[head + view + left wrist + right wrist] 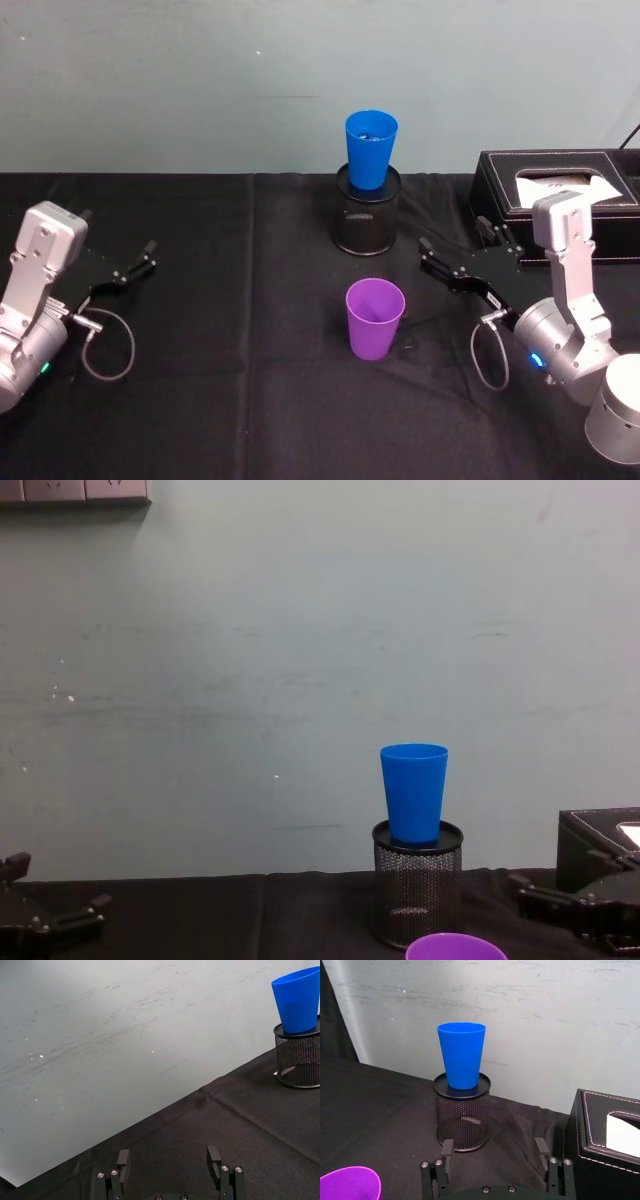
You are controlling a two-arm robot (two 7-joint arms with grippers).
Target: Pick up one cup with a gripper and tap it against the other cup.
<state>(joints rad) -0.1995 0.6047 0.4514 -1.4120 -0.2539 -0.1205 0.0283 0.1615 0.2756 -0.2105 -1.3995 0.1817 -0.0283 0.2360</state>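
Right hand (452, 254) open, empty, beside upright smooth purple plastic tumbler (375, 317) on bench. Bright blue plastic tumbler (371, 148) beyond, perched atop black wire-mesh cylinder (366, 213). Risk: hard tap toppling blue tumbler off perch. Left hand (128, 266) open, well apart

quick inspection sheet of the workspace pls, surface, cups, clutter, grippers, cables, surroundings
surface: table under a black cloth, creased.
job's things: purple cup upright on the cloth, ungripped; blue cup upright on top of the black mesh holder behind it.
clutter: black tissue box at the far right.
grippers: left gripper open, low at the left, holding nothing; right gripper open, right of the purple cup, apart from it.
cables: a grey loop by each wrist, held up off the cloth.
surroundings: scuffed pale wall behind.
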